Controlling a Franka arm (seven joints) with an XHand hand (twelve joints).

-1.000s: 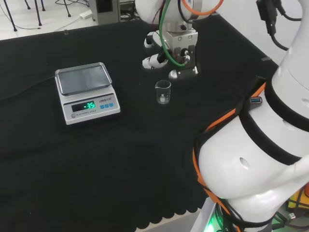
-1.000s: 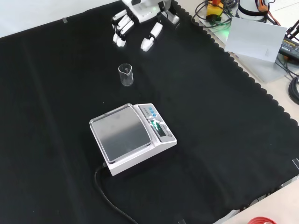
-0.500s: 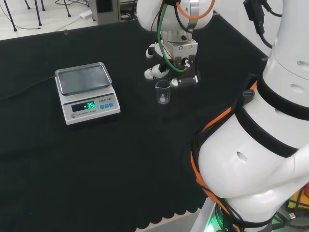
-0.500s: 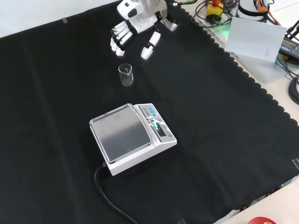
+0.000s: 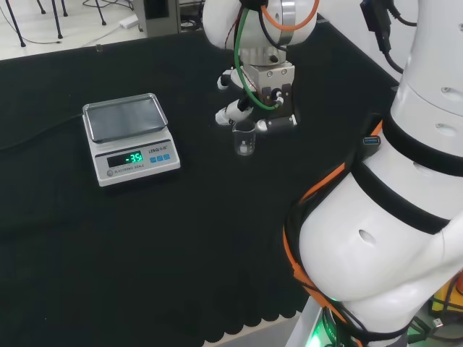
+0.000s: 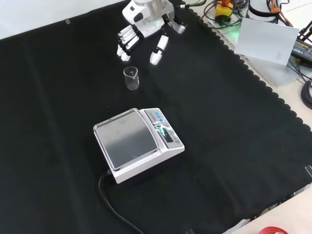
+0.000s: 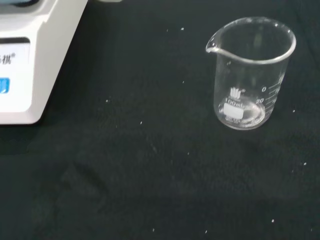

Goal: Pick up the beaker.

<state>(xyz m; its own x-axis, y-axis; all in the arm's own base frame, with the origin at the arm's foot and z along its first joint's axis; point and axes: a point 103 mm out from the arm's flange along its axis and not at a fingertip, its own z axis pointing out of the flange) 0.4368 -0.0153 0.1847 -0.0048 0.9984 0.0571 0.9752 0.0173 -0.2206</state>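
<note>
Front view shows the robot hand spread and empty above the desk, with the upright beaker standing just nearer than its fingertips, untouched, and a short way from the scale on its far side.

Small clear glass beaker, upright on black cloth, pour spout on rim, white printed grad. marks on wall, looks empty, untouched, sits just below hand in front view, near fingertips but apart from them
</note>
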